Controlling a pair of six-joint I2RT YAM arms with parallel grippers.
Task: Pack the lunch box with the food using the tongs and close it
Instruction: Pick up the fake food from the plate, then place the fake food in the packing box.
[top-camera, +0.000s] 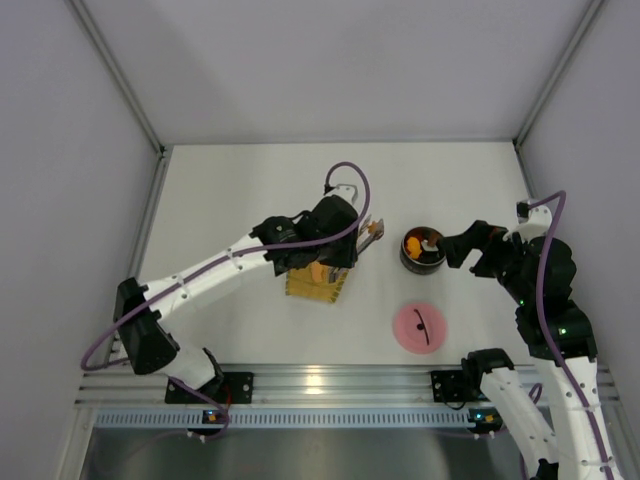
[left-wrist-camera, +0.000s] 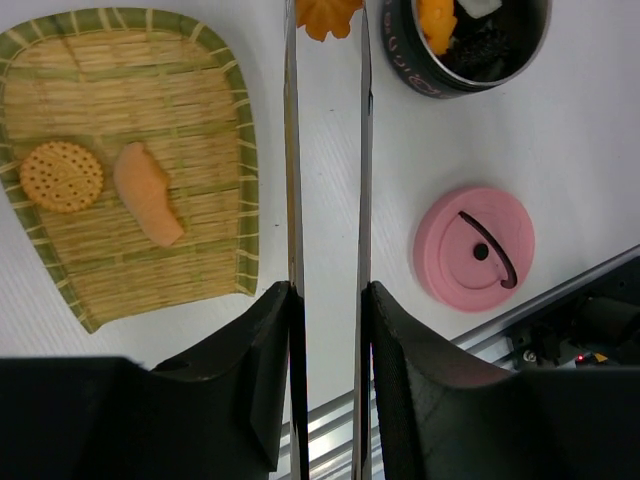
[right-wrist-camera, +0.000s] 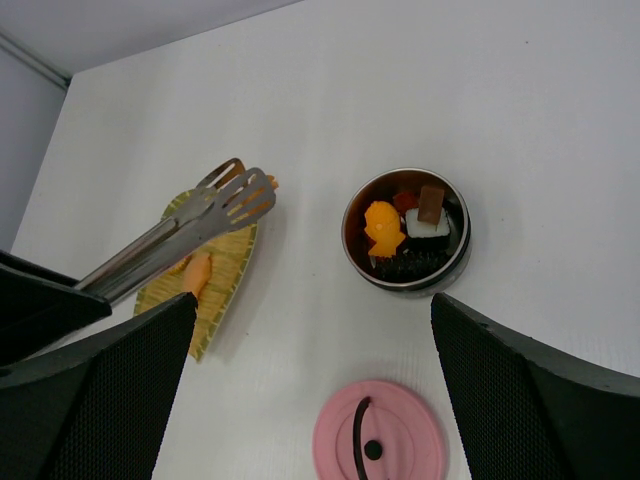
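Note:
My left gripper (top-camera: 345, 238) (left-wrist-camera: 328, 292) is shut on the tongs (left-wrist-camera: 292, 150) (right-wrist-camera: 190, 232) (top-camera: 373, 229), squeezing their two arms. The tong tips pinch an orange food piece (left-wrist-camera: 328, 14) above the table, between the yellow tray and the lunch box. The lunch box (top-camera: 422, 249) (left-wrist-camera: 468, 48) (right-wrist-camera: 406, 230) stands open and holds orange, black, white and brown food. Its pink lid (top-camera: 419, 327) (left-wrist-camera: 474, 248) (right-wrist-camera: 378, 436) lies flat on the table nearer the arms. My right gripper (top-camera: 458, 246) (right-wrist-camera: 312, 300) hangs open and holds nothing, just right of the lunch box.
The yellow woven tray (top-camera: 316, 284) (left-wrist-camera: 215, 130) (right-wrist-camera: 228, 262) lies under my left wrist. On it are a round biscuit (left-wrist-camera: 61, 176) and a pale orange piece (left-wrist-camera: 148, 194). A metal rail (top-camera: 330, 383) runs along the near table edge.

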